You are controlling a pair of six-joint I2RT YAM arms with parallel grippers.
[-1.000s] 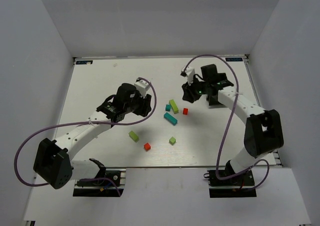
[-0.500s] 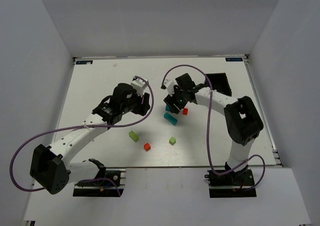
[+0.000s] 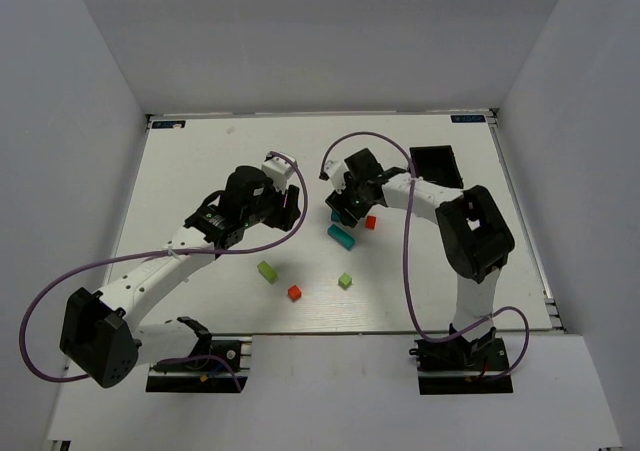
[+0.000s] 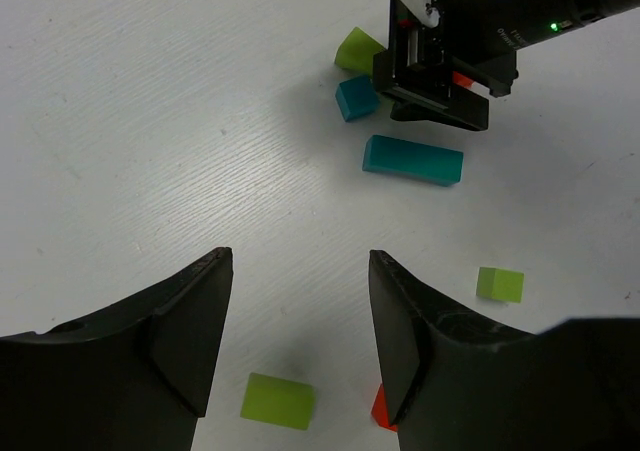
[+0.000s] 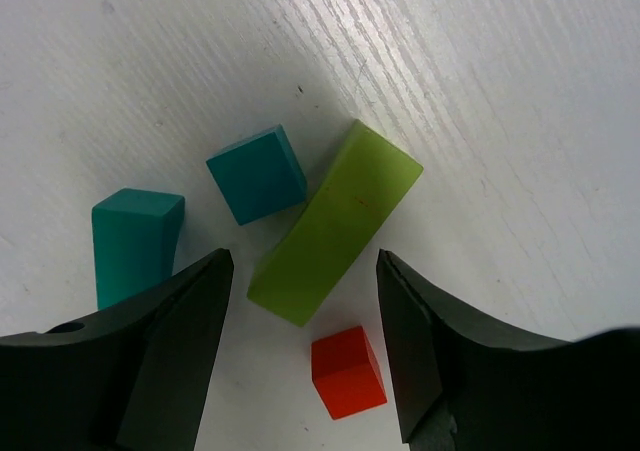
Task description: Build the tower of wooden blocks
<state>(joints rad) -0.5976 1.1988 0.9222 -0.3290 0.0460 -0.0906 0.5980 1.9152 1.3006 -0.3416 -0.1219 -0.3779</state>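
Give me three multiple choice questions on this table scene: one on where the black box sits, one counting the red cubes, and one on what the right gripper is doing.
1. Where on the table is the black box? A: near left corner. B: far right part. C: between the arm bases.
2. How many red cubes lie on it? A: one. B: two. C: four.
3. The right gripper is: A: open above the lime-green bar. B: shut on a red cube. C: shut and empty.

Answers: B, the top view shows the box in the far right part. B, one cube sits beside the right gripper and one nearer the bases. A, the wrist view shows its fingers spread with the bar below.
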